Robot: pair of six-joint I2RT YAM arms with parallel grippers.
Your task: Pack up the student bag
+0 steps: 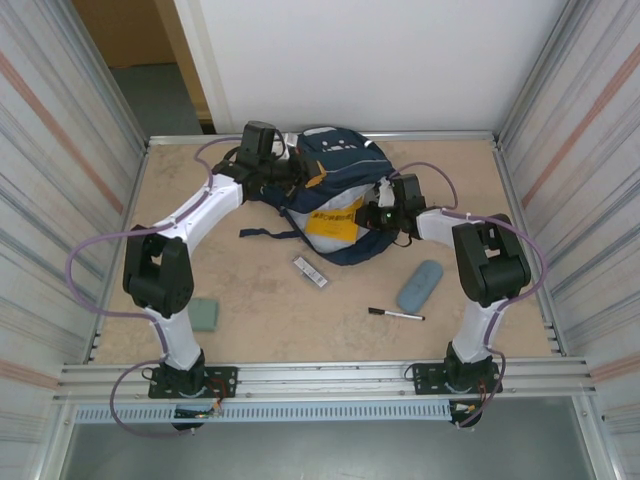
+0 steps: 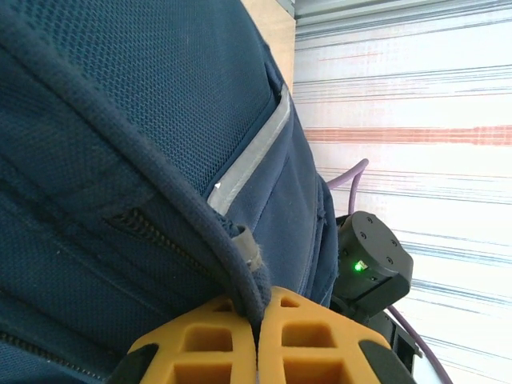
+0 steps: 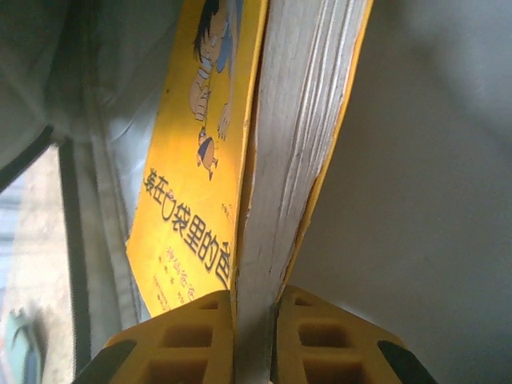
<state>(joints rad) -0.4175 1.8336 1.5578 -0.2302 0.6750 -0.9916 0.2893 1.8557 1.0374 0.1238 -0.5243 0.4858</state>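
1. The student bag (image 1: pixel 338 160) lies at the far middle of the counter (image 1: pixel 260 325), between the two arms. Its mouth seems to open toward the near side.
2. The left hand (image 2: pixel 258 320) is pinched narrow on a fold of the bag's rim fabric at the bag's far-left side. I judge it is propping the mouth open.
3. The right hand (image 3: pixel 254 306) is clamped narrow on the page edge of a yellow book (image 1: pixel 335 225). The book sits in the bag's mouth with part of its cover showing.
4. The bag's inside lies left and far of the right hand, and the book's long axis runs away from that hand into the opening. A push along that line looks like the way in, and the right hand is the one placed for it.
5. The top view shows how the book sits in the bag, with a pen (image 1: pixel 396 314) and a pencil case (image 1: pixel 419 286) loose on the near right counter. The wrist views show the grips themselves: pages between one pair of fingers, fabric between the other.
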